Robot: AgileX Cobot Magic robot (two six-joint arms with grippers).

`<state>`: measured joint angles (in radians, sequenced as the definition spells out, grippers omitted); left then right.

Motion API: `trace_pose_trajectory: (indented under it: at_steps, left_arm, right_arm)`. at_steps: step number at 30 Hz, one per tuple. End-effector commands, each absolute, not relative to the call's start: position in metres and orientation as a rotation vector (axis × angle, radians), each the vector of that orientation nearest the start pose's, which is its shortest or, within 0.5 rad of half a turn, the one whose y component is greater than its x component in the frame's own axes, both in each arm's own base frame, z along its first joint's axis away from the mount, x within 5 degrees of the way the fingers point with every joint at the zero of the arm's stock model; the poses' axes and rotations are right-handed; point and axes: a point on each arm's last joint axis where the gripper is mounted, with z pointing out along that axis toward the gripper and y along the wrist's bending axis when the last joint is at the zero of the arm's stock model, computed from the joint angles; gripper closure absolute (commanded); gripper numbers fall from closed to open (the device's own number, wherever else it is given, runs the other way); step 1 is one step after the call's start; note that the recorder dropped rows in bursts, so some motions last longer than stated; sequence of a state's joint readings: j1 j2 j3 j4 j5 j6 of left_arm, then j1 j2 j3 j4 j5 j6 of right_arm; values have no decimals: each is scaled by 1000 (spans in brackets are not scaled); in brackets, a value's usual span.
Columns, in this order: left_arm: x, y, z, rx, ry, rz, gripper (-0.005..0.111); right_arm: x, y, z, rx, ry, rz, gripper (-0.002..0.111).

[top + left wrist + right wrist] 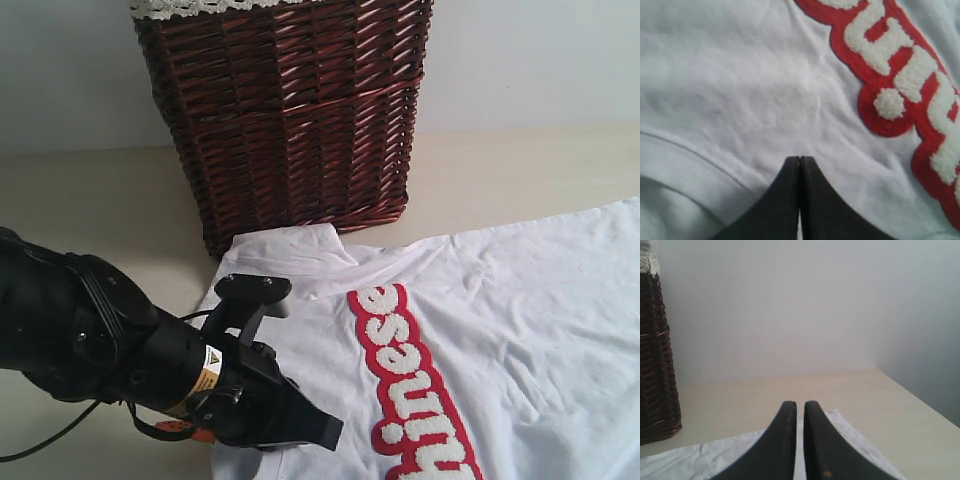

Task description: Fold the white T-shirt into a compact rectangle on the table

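My left gripper hangs low over the white T-shirt, jaws pressed together on nothing, likely poised to pick a fold edge. My right gripper, nearly closed and empty, waits over another edge. The shirt lies flat on the desk, collar at the left, body apparently running rightward.

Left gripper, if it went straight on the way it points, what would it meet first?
Probably the white T-shirt: its plain cloth lies ahead of the shut left gripper, beside the red patch.
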<state>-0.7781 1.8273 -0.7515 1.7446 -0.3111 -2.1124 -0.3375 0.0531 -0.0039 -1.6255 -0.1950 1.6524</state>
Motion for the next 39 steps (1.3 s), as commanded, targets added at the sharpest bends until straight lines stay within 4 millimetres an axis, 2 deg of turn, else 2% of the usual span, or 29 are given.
trace_pose_trajectory:
  at_steps: [1, 4, 9, 11, 15, 20, 22, 25, 27, 29, 33, 39]
  left_arm:
    - [205, -226, 107, 616, 2670, -611, 107]
    - [205, -225, 107, 643, 2656, -591, 107]
    - [195, -228, 106, 707, 2696, -709, 107]
    - [192, -225, 103, 707, 2711, -698, 107]
    - [182, -213, 93, 699, 2760, -640, 107]
    - [153, -189, 83, 714, 2871, -633, 107]
    - [144, -180, 85, 714, 2880, -630, 107]
    - [143, -176, 94, 710, 2840, -629, 107]
    - [147, -180, 106, 698, 2778, -654, 107]
    - [152, -188, 133, 698, 2667, -747, 107]
    - [168, -195, 157, 661, 2543, -741, 107]
    - [242, -183, 153, 488, 2479, -521, 107]
  right_arm:
    - [61, -3, 209, 128, 1538, -103, 100]
    - [61, -3, 209, 128, 1538, -103, 100]
    - [61, -3, 209, 128, 1538, -103, 100]
    - [61, -3, 209, 128, 1538, -103, 100]
    - [61, -3, 209, 128, 1538, -103, 100]
    - [61, -3, 209, 128, 1538, -103, 100]
    - [61, -3, 209, 128, 1538, -103, 100]
    - [61, -3, 209, 128, 1538, -103, 100]
    - [61, -3, 209, 128, 1538, -103, 100]
    - [61, -3, 209, 128, 1538, -103, 100]
    - [61, -3, 209, 128, 1538, -103, 100]
    - [61, -3, 209, 128, 1538, -103, 100]
